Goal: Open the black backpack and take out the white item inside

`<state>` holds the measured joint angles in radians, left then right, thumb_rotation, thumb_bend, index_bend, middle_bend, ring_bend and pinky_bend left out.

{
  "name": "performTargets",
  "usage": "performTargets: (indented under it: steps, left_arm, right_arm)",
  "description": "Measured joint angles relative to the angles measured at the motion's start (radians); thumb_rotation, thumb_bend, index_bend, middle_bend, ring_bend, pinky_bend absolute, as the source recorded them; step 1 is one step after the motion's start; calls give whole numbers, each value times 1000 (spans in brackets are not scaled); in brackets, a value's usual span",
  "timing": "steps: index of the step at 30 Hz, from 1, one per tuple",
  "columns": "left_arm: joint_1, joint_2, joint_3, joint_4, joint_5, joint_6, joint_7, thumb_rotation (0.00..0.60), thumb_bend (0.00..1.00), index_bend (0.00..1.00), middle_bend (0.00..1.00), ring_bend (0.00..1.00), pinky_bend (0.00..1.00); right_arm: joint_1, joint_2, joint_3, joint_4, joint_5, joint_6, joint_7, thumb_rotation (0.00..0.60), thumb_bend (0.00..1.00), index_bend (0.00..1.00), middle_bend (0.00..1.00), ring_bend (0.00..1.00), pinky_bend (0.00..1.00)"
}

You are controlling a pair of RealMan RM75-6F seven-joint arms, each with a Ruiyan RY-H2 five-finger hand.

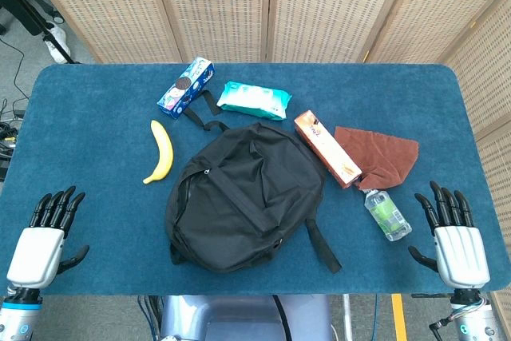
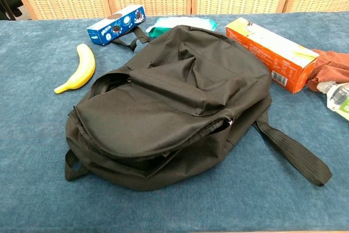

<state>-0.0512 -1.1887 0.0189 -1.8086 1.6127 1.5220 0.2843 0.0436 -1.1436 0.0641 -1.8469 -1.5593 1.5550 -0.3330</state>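
A black backpack lies flat in the middle of the blue table; in the chest view the backpack has its main zipper partly undone along the near edge, and only dark interior shows in the gap. No white item is visible inside. My left hand hovers at the table's near left corner, fingers spread, holding nothing. At the near right corner my right hand is likewise spread and empty. Both hands are well apart from the backpack and appear only in the head view.
Left of the backpack lies a banana. Behind it are a blue cookie box and a teal wipes pack. To its right sit an orange box, a brown cloth and a small bottle close to my right hand.
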Motion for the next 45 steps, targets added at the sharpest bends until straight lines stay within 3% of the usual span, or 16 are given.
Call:
performTargets:
  steps: [4,13,21,24,33,45]
  left_arm:
    - [1,-1,1,4,6,2,2,600,211,0,0,0,0]
    - [1,2,1,0,2,-1,-1,600,211,0,0,0,0]
    - [0,3,-4,-5,-12,-4,-2,600,210,0,0,0,0]
    - [0,2,-7,-5,-21,-7,-1,600,211,0,0,0,0]
    - [-5,3,-19,-1,-55,-20,-5,600,211,0,0,0,0]
    - [-15,0,-29,6,-86,-39,-6,600,211,0,0,0,0]
  right_arm:
    - [1,0,-1,5,-7,0,12,600,0,37,0,0,0]
    - [18,4,-29,15,-68,-33,55,600,0,34,0,0,0]
    - [135,20,-109,38,-245,-207,262,600,0,44,0,0,0]
    - [197,11,-118,43,-300,-264,286,600,0,45,0,0,0]
    - [349,-101,-80,32,-364,-423,227,600,0,94,19,0,0]
    - [512,-319,6,34,-284,-610,97,600,0,152,127,0,0]
